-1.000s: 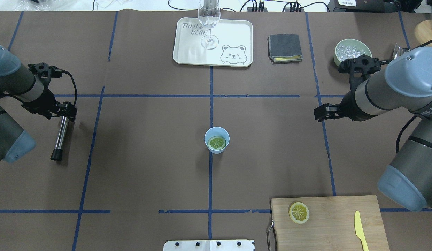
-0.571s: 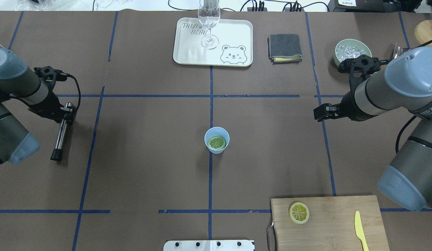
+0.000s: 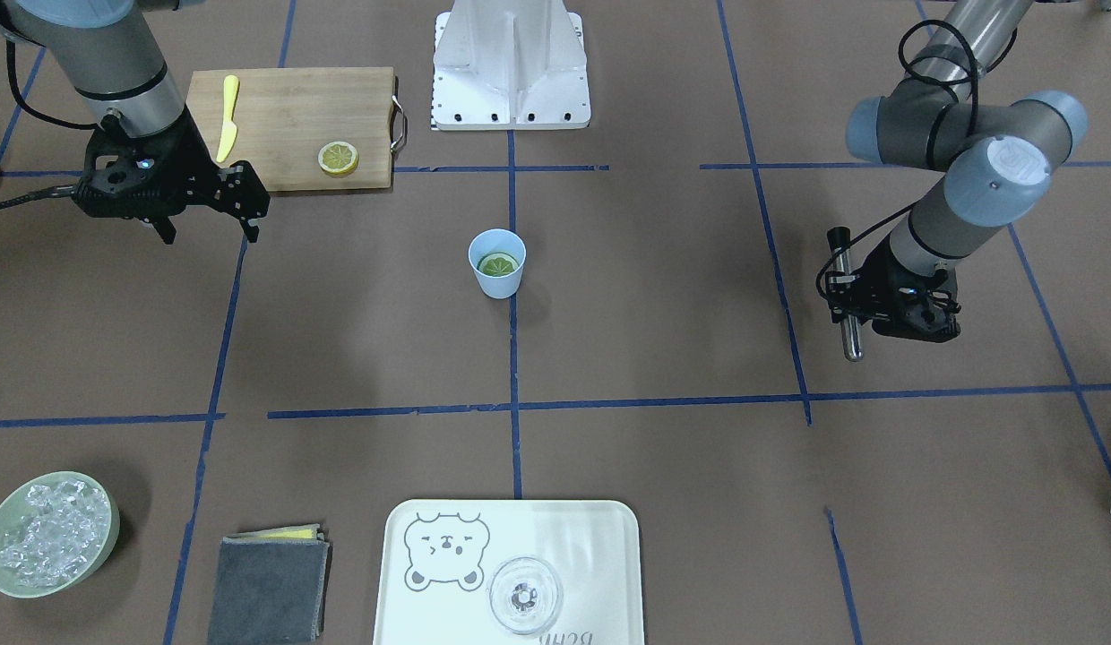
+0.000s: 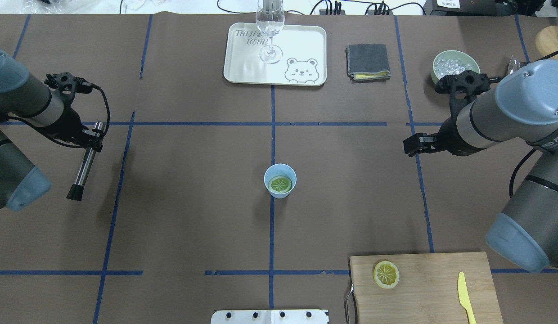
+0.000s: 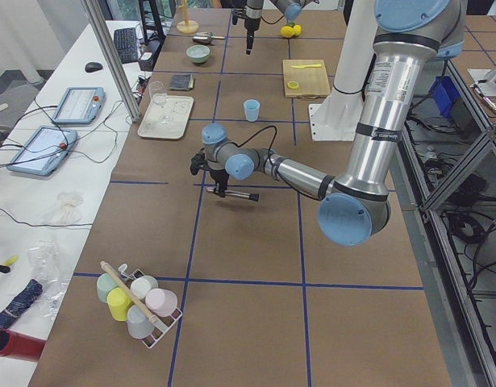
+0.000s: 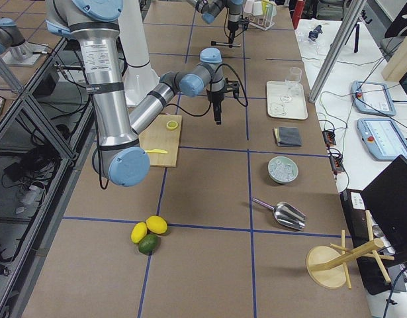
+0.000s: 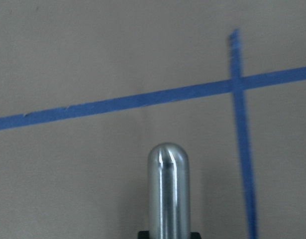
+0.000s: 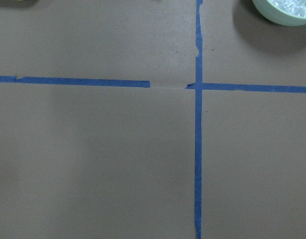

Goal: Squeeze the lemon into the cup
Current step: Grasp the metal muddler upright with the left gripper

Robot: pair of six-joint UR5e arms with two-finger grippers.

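arms (image 4: 486, 121): silver-grey tubes | joint caps (image 4: 531, 90): pale blue | wrist cables (image 4: 108, 108): black | base (image 3: 511, 63): white

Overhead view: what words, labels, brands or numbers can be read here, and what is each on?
"TAIJI BEAR": printed on the tray, beside a bear drawing; the wine glass hides part of it.
"RED": seemingly the start of a label on the right arm; the rest is too small to read.
Nothing else is readable.

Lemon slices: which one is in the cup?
The slice lying inside the light-blue cup at table centre. The other slice sits on the wooden cutting board, apart from the yellow knife.
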